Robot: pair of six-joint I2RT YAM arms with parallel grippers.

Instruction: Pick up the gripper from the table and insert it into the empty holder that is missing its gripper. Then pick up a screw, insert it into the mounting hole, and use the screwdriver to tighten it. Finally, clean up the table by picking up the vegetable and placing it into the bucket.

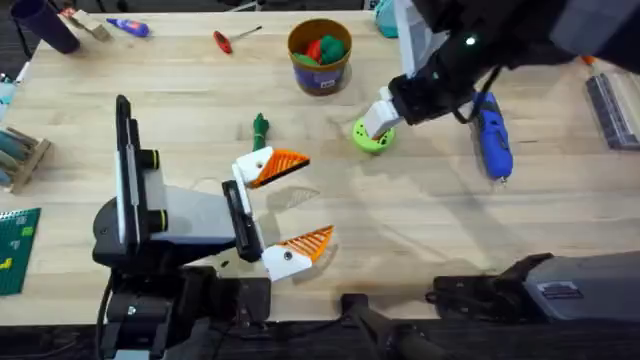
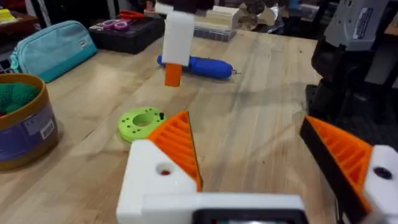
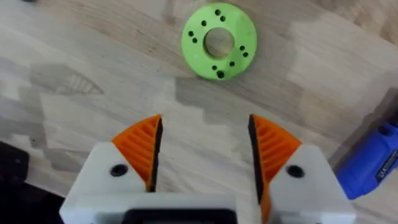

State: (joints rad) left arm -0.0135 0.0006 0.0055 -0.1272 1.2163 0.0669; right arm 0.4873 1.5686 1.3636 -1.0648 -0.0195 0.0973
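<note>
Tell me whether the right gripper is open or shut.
Open: the right gripper's two orange fingers stand apart with bare table between them, above the green disc.

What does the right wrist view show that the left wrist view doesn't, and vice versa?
Right wrist alone: the green disc's ring of small holes seen from straight above, framed by the open right gripper.

Left wrist alone: the orange-tan bucket with green inside, a teal pouch, the open left gripper, and the right gripper hanging tip-down above the table.

Both: the green disc lying flat on the wooden table, and the blue screwdriver.
</note>
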